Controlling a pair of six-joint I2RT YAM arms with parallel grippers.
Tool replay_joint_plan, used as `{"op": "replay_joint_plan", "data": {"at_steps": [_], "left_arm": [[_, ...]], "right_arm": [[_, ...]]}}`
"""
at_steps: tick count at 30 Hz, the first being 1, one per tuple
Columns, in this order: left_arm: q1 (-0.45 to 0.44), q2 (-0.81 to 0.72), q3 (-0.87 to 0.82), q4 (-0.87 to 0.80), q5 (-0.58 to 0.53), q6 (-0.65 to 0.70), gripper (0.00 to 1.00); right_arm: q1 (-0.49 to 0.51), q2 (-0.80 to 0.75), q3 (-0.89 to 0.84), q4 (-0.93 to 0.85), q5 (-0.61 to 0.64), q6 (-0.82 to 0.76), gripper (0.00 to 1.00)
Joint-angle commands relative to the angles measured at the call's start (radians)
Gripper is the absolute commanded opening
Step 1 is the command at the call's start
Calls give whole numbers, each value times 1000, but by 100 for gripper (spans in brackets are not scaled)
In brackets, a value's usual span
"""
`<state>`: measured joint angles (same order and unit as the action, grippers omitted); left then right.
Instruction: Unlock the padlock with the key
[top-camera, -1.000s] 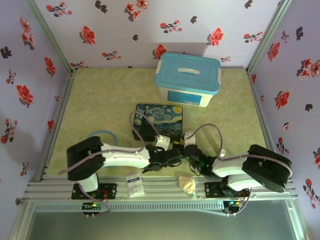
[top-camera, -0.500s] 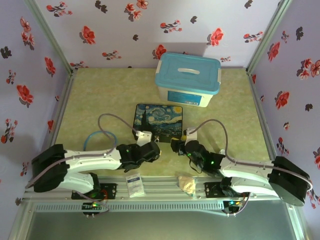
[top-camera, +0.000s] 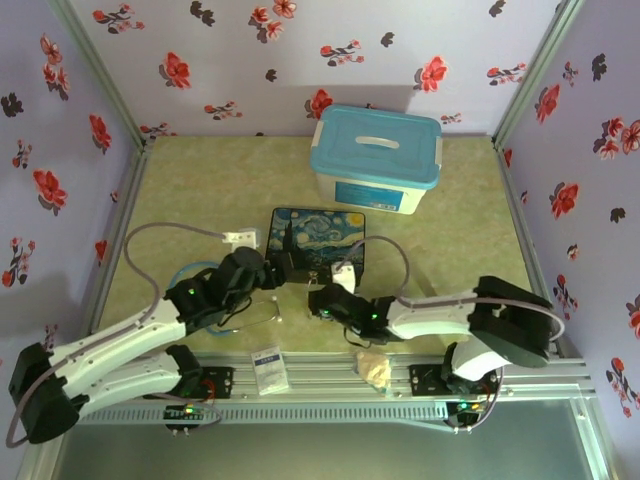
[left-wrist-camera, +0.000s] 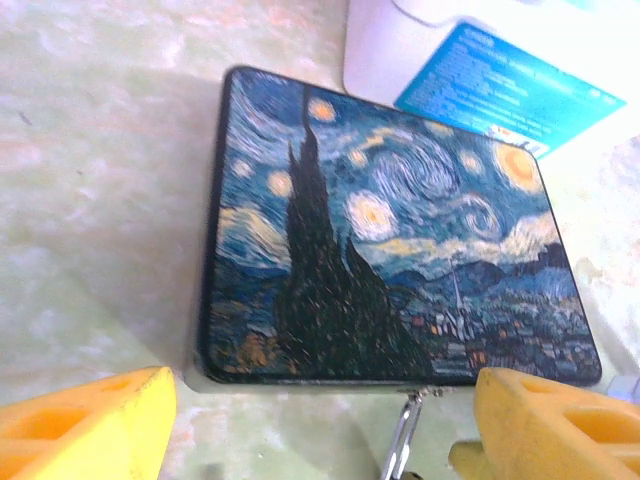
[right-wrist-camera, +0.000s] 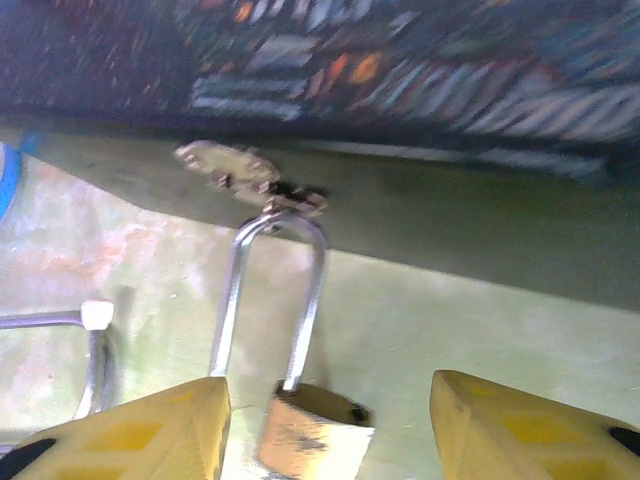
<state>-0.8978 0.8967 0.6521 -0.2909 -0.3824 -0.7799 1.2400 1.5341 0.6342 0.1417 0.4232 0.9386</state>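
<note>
The small brass-gold square padlock (right-wrist-camera: 315, 432) hangs by its thin silver U-shaped shackle (right-wrist-camera: 272, 290) from the little metal clasp (right-wrist-camera: 250, 175) on the near edge of the flat dark tin painted with a swirling night sky (left-wrist-camera: 390, 230). The tin lies on the mottled pale-green table (left-wrist-camera: 100, 150), about midway between its side edges and nearer its near edge. One shackle leg enters the scuffed body, the other runs down outside it, and a dark empty hole shows on the body's top. From this I judge the lock sprung and the unlocking step about finished. The right gripper (right-wrist-camera: 325, 440) straddles the body, its yellow plastic fingers spread with a gap on each side. The left gripper (left-wrist-camera: 320, 435) hangs over the tin's near edge, fingers wide apart, pinching nothing. The thin dark key is too small to pick out. The next move, I think, calls for pinching the smooth, slippery body squarely and checking that the shackle swings free.
</note>
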Motion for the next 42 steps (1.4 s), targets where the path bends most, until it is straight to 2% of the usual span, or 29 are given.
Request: {"op": "replay_joint_plan", "data": {"at_steps": [1, 6, 10, 19, 28, 36, 39, 42], "left_arm": [[62, -37, -24, -25, 45, 68, 78], [129, -39, -47, 17, 113, 81, 78], [140, -9, -54, 62, 148, 88, 78], [207, 92, -17, 114, 151, 144, 79], [287, 315, 50, 222, 135, 249, 79], [292, 420, 66, 300, 127, 310, 78], [294, 474, 73, 327, 108, 364, 77], [295, 489, 40, 416, 123, 389, 75]], "right_arm": [[22, 56, 42, -69, 46, 130, 53], [31, 78, 37, -54, 47, 179, 48], [34, 87, 29, -41, 58, 196, 44], [42, 132, 31, -15, 79, 256, 33], [50, 150, 3, 42, 86, 285, 27], [88, 157, -37, 126, 161, 393, 25], [103, 176, -47, 134, 202, 488, 25], [110, 220, -81, 239, 213, 569, 24]]}}
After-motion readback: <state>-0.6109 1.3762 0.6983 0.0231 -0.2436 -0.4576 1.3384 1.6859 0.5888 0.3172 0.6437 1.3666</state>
